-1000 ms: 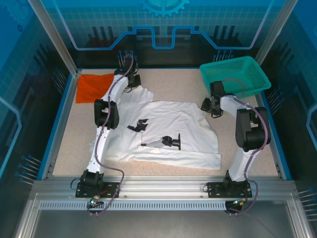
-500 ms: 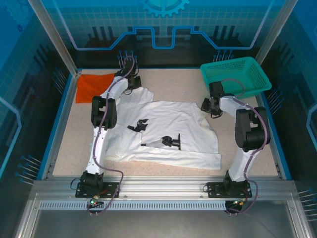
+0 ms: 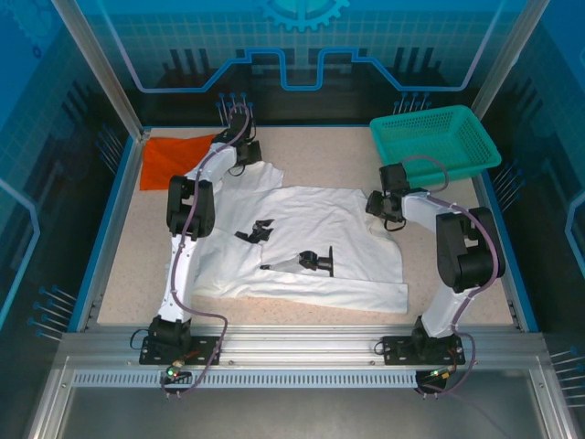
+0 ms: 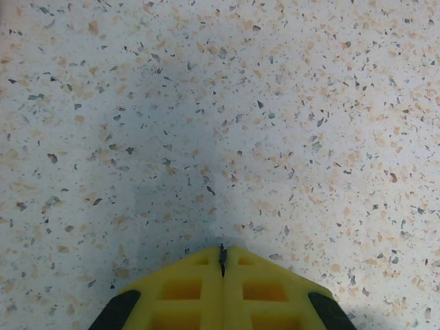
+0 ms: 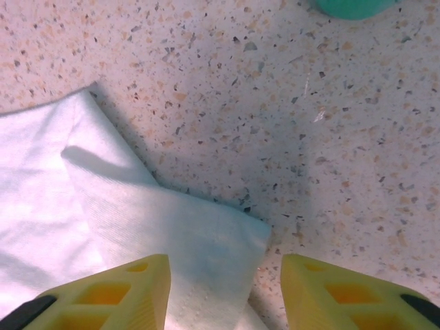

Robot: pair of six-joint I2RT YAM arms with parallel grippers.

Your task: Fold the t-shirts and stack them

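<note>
The white t-shirt (image 3: 320, 229) lies spread across the middle of the table, its black graphic (image 3: 306, 262) facing up. The orange-red cloth lies flat at the back left corner. My left gripper (image 3: 245, 157) is at the back, beside the white shirt's left sleeve. In the left wrist view its yellow fingers (image 4: 222, 251) are pressed shut over bare speckled table, with no cloth between them. My right gripper (image 3: 376, 203) hovers at the white shirt's right sleeve. It stands open (image 5: 225, 275), and the sleeve corner (image 5: 206, 240) lies between its fingers.
A teal mesh basket (image 3: 434, 137) stands at the back right, and its edge (image 5: 350, 5) shows at the top of the right wrist view. Blue walls rim the table. Bare speckled tabletop lies between the sleeve and the basket.
My right gripper has shifted a little left and toward the front, onto the sleeve corner. The left arm's elbow has swung slightly left, while its gripper has stayed shut in place.
</note>
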